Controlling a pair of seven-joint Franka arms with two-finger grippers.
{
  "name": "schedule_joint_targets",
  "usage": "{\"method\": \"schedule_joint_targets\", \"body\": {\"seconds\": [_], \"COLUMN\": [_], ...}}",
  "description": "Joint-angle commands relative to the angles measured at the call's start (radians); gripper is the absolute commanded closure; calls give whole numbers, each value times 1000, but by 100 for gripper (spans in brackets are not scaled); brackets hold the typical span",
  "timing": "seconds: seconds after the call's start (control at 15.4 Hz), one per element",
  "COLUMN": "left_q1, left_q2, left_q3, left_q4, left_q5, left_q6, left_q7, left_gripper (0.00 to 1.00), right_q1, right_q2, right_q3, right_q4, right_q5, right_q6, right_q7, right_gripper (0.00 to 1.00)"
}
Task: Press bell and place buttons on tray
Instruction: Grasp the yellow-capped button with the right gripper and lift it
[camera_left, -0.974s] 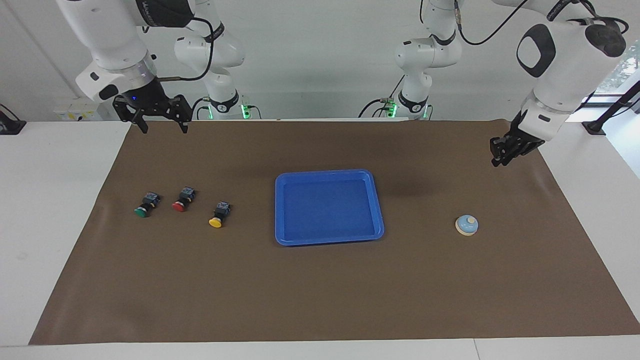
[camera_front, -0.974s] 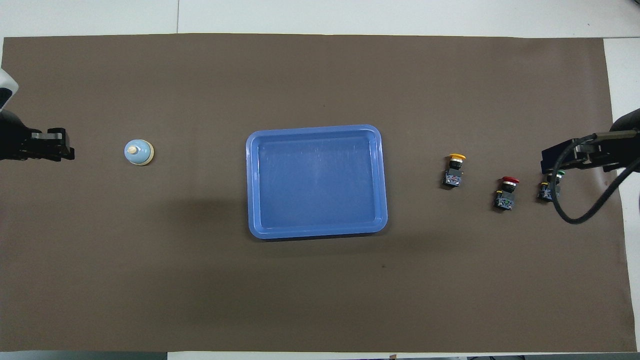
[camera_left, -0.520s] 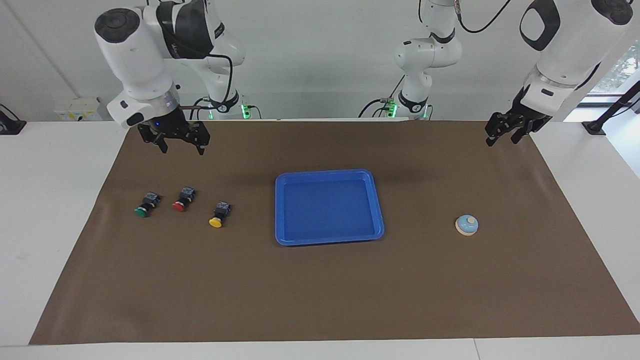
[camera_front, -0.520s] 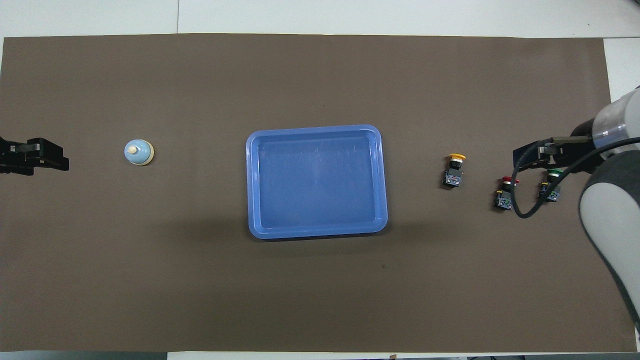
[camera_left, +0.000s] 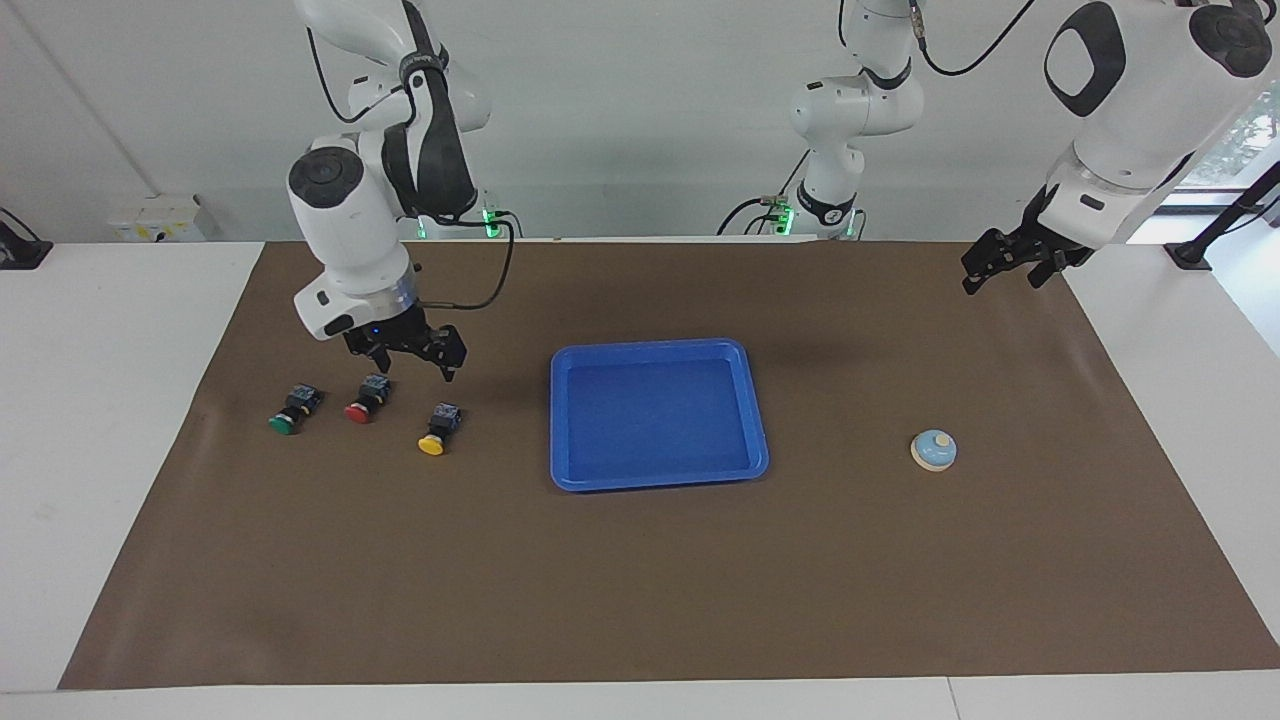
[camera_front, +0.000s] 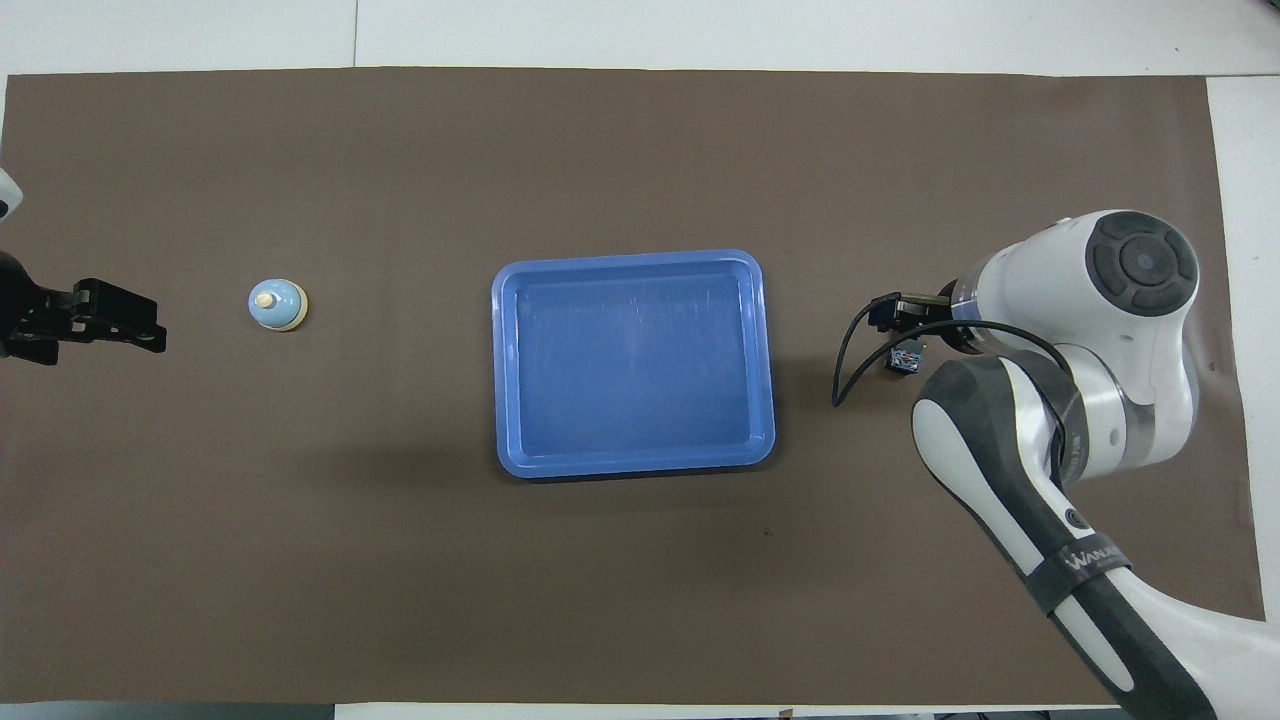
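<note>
Three black-bodied buttons lie on the brown mat at the right arm's end: green (camera_left: 284, 420), red (camera_left: 360, 408) and yellow (camera_left: 434, 440). My right gripper (camera_left: 417, 370) is open and empty, low over the mat above the yellow button, not touching it. In the overhead view the right gripper (camera_front: 900, 312) and arm hide the red and green buttons; only the yellow button's body (camera_front: 905, 357) shows. The blue tray (camera_left: 655, 415) is at mid table (camera_front: 630, 360). The bell (camera_left: 933, 450) stands toward the left arm's end (camera_front: 277, 304). My left gripper (camera_left: 1000, 268) is open, raised over its end of the mat.
The brown mat (camera_left: 640, 580) covers most of the white table. A black cable (camera_front: 845, 370) loops from the right wrist over the mat between the tray and the yellow button.
My right gripper has come down from its end of the mat toward the tray and now hangs over the yellow button. My left gripper has shifted slightly. Buttons, tray and bell have not moved.
</note>
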Motion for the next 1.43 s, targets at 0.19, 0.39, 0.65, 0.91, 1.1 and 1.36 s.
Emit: {"method": "schedule_joint_targets", "body": {"seconds": [0.19, 0.39, 0.65, 0.91, 1.1, 1.36], "left_q1": [-15, -3, 0, -6, -2, -2], "left_q2": [-22, -33, -48, -48, -48, -48], "left_q3": [1, 3, 10, 9, 9, 9], "left_q4": [-17, -10, -9, -9, -9, -9], "left_q5": [20, 20, 20, 20, 20, 20], "left_q6": [0, -3, -5, -3, -3, -3], "left_q7": [3, 0, -1, -1, -1, -1], "left_gripper": [0, 0, 0, 0, 0, 0], "right_q1": [-18, -20, -35, -35, -27, -26], "right_q2": [35, 80, 112, 121, 121, 120], "right_q3": [3, 0, 0, 0, 2, 2], "right_q4": [-85, -85, -83, -85, -85, -85], "right_q5": [10, 8, 8, 8, 8, 8], "right_q6": [154, 198, 223, 229, 228, 229], "right_q7": [14, 11, 13, 16, 17, 19], "right_gripper": [0, 1, 3, 6, 23, 83]}}
